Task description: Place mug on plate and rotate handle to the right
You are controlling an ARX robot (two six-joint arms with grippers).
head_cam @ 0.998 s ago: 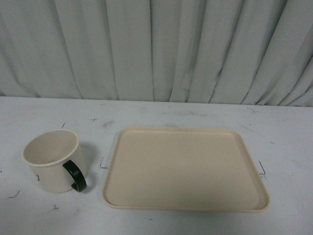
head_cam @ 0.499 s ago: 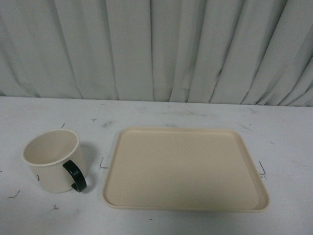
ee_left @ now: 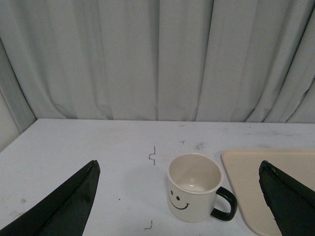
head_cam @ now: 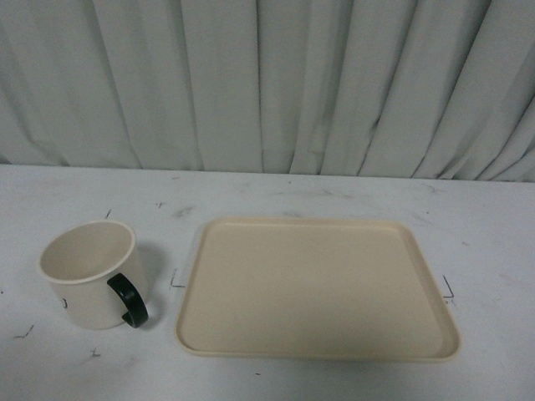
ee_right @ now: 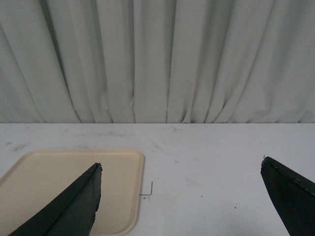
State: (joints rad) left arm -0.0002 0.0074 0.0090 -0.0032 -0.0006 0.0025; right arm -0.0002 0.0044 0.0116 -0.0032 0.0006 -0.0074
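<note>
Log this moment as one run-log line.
mug: on table, left of plate | handle: near-right | left end effector: open | right end effector: open

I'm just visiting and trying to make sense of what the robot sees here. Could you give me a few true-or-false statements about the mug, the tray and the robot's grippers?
1. The mug stands on the table, left of the tray, in the front view. True.
2. The mug lies on its side. False: it stands upright with its opening facing up.
3. A spoon rests on the tray. False: nothing lies on the tray.
4. The left gripper and the right gripper are open and hold nothing. True.
5. The handle is cream like the mug's body. False: it is dark, almost black.
</note>
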